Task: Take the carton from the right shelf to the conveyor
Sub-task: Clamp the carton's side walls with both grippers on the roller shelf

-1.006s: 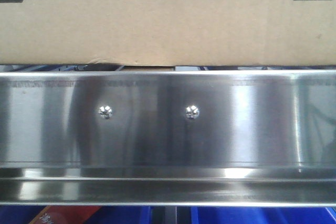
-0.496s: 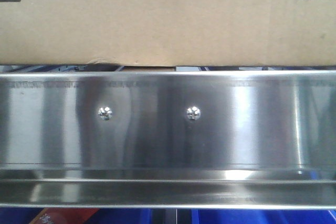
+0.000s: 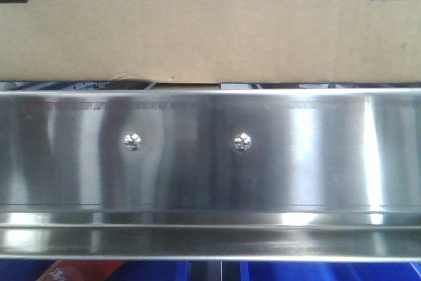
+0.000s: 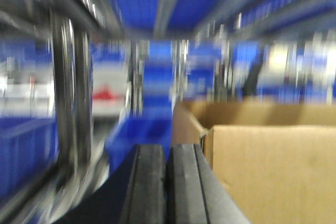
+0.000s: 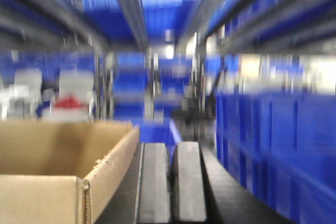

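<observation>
The carton [image 3: 210, 34] is seen stretched right across the top of the front view, plain brown cardboard, just above and behind the right shelf [image 3: 210, 182] rail. The rail's shiny brushed-steel front is marked by two round-headed screws [image 3: 132, 141], and blue bins [image 3: 316, 271] are glimpsed under it. Whether the carton is resting on the shelf or held off it can't really be told from here.

Both wrist views are pretty smeared. In the left one, the left pincer [image 4: 167, 153] is shown with its two dark fingers pressed together, nothing caught between them. The carton's open-topped corner is found just beside it, on its right, but contact can't be made out. In the right wrist view the right pincer [image 5: 170, 150] is likewise closed up on nothing, with the carton's wall set near it on the left and a thin gap showing. More blue bins are stacked on its right. The carton is flanked by the two pincers.
</observation>
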Controlling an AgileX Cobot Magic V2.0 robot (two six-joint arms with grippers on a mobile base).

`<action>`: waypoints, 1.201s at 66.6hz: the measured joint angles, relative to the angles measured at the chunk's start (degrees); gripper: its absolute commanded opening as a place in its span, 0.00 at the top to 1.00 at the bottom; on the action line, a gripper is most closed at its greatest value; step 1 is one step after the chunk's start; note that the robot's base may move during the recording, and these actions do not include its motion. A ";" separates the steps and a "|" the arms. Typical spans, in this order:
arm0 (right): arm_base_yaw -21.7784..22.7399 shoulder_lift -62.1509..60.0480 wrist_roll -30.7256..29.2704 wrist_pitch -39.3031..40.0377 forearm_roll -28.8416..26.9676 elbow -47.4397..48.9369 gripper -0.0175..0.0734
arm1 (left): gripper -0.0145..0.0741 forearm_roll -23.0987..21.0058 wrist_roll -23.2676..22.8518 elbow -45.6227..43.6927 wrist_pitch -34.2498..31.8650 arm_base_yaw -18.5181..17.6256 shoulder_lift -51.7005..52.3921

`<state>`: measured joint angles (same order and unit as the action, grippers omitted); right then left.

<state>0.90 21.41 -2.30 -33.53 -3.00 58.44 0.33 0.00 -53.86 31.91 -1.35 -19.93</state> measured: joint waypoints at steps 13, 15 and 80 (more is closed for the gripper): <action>0.00 9.54 0.00 -12.96 0.00 12.73 0.89 | 0.86 1.24 0.00 -11.57 8.62 0.00 -9.12; 0.00 10.71 0.00 -13.75 0.00 13.61 0.89 | 0.86 1.24 0.00 -12.64 8.73 0.00 -9.83; 0.00 35.44 4.60 -36.73 -4.68 39.20 0.89 | 0.86 -3.08 -7.50 -35.99 28.01 0.00 -33.68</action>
<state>0.90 56.85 2.29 -70.26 -7.68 97.63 -2.75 -7.50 -89.85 59.93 -1.35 -53.60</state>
